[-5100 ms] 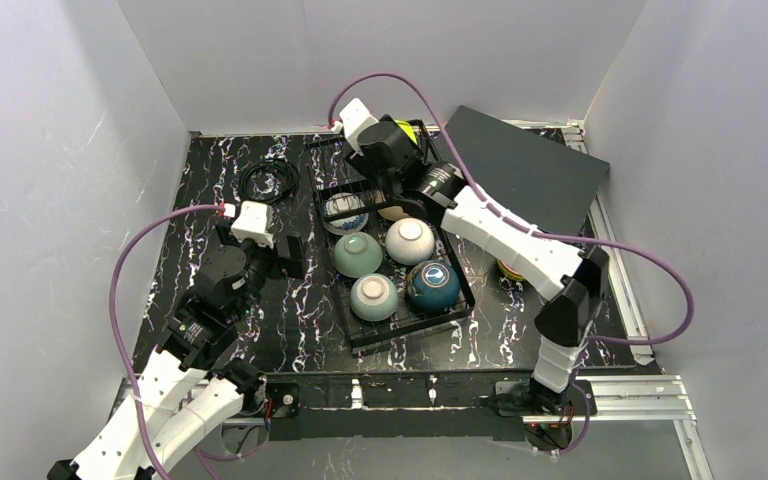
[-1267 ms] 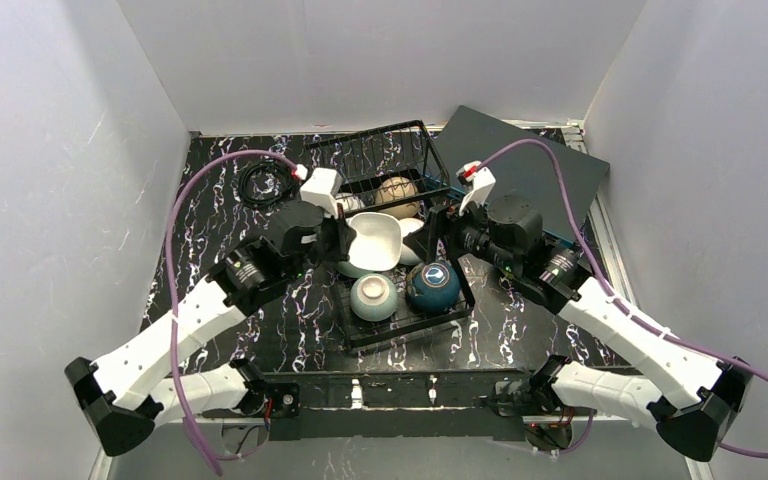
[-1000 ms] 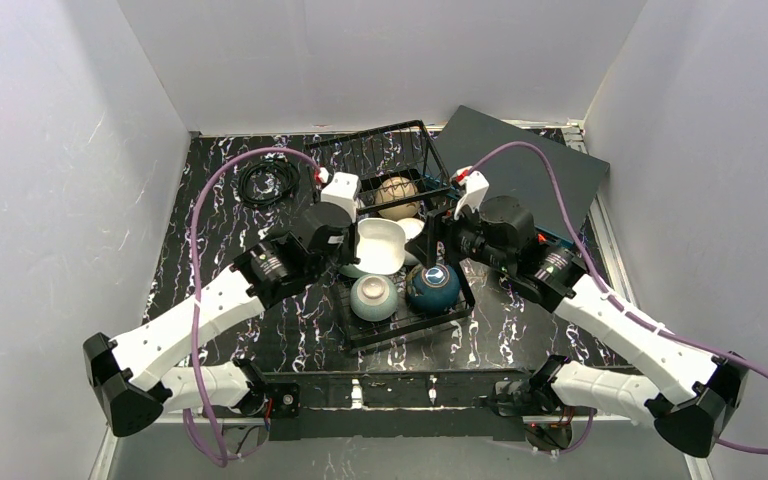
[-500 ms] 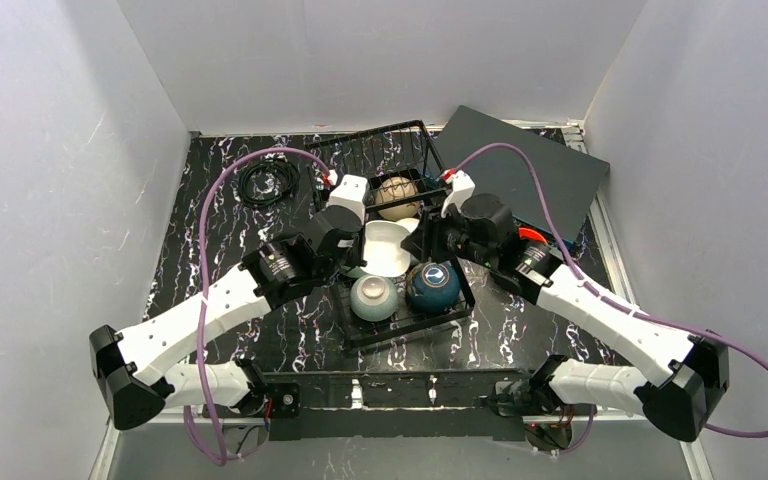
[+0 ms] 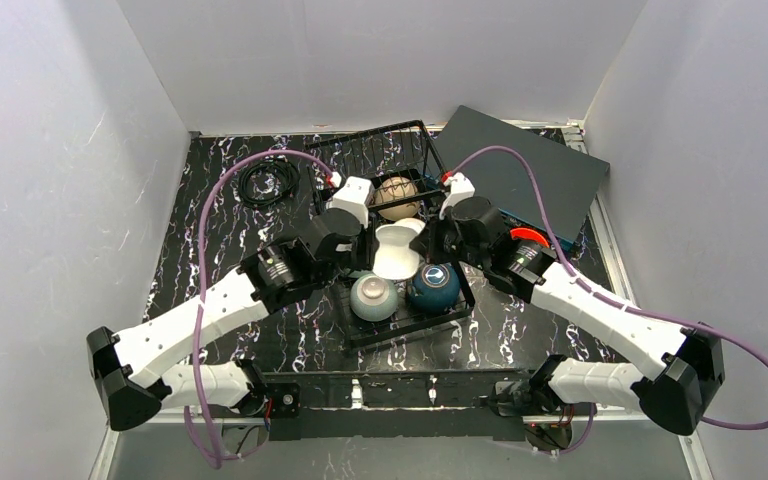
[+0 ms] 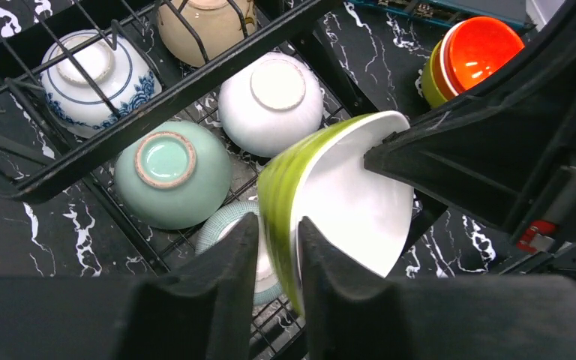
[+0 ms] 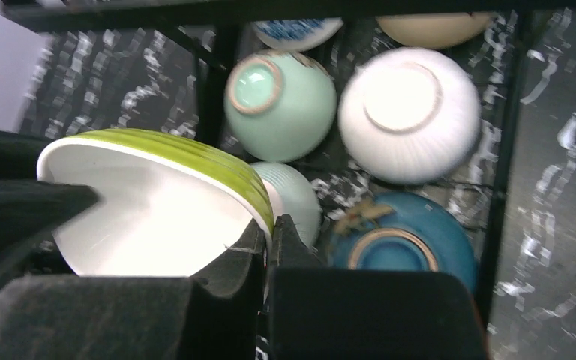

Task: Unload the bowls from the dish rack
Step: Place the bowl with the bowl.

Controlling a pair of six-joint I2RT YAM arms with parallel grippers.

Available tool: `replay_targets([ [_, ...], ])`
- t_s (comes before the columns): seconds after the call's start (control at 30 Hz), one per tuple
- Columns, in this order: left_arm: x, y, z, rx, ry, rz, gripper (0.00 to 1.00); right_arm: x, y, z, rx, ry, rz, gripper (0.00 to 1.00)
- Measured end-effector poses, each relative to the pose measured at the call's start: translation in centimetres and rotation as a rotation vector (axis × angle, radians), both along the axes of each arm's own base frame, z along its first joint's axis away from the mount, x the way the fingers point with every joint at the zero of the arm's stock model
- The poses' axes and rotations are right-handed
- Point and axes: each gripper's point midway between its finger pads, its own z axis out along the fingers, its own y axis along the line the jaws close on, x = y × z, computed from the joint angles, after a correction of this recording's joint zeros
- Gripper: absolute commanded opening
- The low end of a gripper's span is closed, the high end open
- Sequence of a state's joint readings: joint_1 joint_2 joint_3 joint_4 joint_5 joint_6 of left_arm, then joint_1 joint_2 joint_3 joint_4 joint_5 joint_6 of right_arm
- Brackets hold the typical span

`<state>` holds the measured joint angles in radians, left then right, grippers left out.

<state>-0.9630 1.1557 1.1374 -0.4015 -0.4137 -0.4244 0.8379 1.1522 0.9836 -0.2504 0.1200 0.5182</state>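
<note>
**Two grips, one lime-green bowl (image 6: 345,195)**

It hangs tilted between the tools. The left gripper (image 6: 277,229) is narrow, pinching one side of the rim, and the right gripper (image 7: 270,229) is clamped tight on the opposite side. Below both sits the dish rack (image 6: 172,94), with the other bowls (image 6: 172,172) upturned inside.

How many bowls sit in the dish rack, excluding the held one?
6. Far end: blue-and-white bowl, beige bowl. Middle: white bowl, pale green bowl. Near end: ribbed bowl, teal bowl. Others may be hidden.
</note>
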Motion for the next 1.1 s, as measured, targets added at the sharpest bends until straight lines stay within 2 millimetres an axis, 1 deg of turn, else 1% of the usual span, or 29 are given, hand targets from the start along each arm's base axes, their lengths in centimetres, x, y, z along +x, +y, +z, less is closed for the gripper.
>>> replay_targets([
  [0.03, -0.2, -0.2, 0.2, -0.014, 0.000, -0.014, 0.36, 0.0, -0.2, -0.2, -0.009, 0.004, -0.007, 0.01],
  [0.07, -0.4, -0.1, 0.5, -0.025, -0.007, -0.018, 0.44, 0.0, -0.6, -0.6, -0.036, 0.009, -0.013, 0.01],
  [0.2, -1.0, 0.7, 1.6, -0.077, -0.037, -0.029, 0.67, -0.3, -2.5, -2.6, -0.146, 0.048, -0.047, 0.01],
  [0.37, -1.8, 1.3, 2.9, -0.127, -0.080, -0.052, 0.95, -0.4, -4.6, -4.5, -0.252, 0.102, -0.078, 0.01],
  [0.4, -1.8, 1.5, 3.0, -0.129, -0.087, -0.054, 0.98, -0.3, -5.1, -4.7, -0.266, 0.112, -0.088, 0.01],
  [0.6, -2.2, 2.8, 2.8, -0.104, -0.125, -0.058, 0.98, 1.3, -9.5, -5.4, -0.330, 0.175, -0.186, 0.01],
  [0.73, -1.9, 4.2, 3.6, -0.078, -0.173, -0.035, 0.98, 2.1, -12.9, -5.9, -0.357, 0.233, -0.261, 0.01],
  [0.97, -2.1, 8.8, 5.1, -0.002, -0.265, 0.054, 0.98, 2.7, -17.6, -6.0, -0.375, 0.320, -0.362, 0.01],
  [1.03, -2.3, 10.6, 5.7, 0.016, -0.312, 0.088, 0.98, 3.1, -19.2, -5.9, -0.370, 0.337, -0.401, 0.01],
  [1.1, -2.4, 12.2, 5.5, 0.039, -0.348, 0.121, 0.98, 3.6, -21.0, -5.9, -0.352, 0.355, -0.456, 0.01],
])
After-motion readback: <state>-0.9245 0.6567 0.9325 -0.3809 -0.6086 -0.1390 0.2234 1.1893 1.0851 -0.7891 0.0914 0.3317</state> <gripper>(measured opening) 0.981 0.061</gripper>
